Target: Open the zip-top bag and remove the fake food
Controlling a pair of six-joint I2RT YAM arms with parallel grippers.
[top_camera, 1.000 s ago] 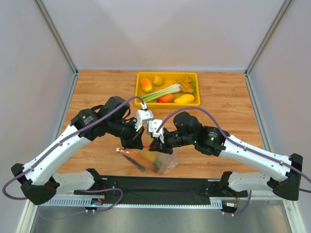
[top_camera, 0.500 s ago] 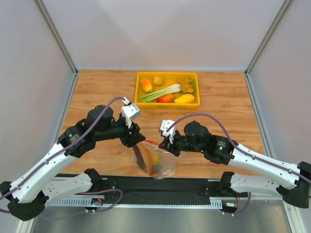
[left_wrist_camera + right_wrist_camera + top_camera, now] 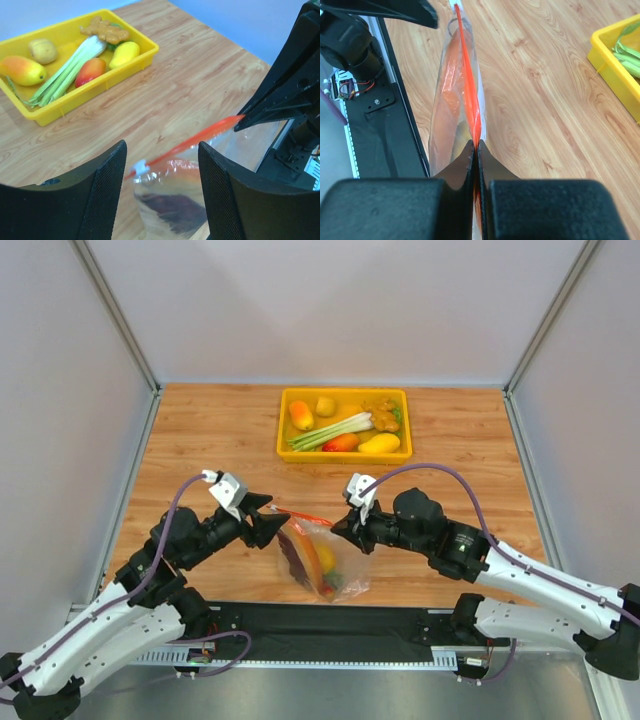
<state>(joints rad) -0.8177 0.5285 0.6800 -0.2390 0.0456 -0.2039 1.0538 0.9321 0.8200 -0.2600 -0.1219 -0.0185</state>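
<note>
Some of the toy food is sitting inside the zip-top bag, which is hanging out near the table's near edge, between the two arms. Through the crinkly plastic I'm seeing the dark maroon meat slice, the yellow fruit next to it, and some small red and green bits down at the bottom.

Right gripper is pinching one end of the red-orange zip strip, fingers squeezed fully together on it. In its wrist view the strip is running straight out from between the fingertips. Whether the bag's bottom is resting on the wood or dangling, I can't tell.

Left gripper is sitting at the other end of the strip with its jaws spread apart, not gripping anything. From its own camera the white slider tab is showing in the gap between the two fingers, touching neither. I can't say whether the zip is actually open.

Further back, well clear of all this, the yellow tray is sitting on the far part of the table. It's holding the green-and-white leek lying diagonally, a yellow mango-like piece, a red piece, an orange-yellow fruit, a little potato and a knobbly ginger-looking thing.
</note>
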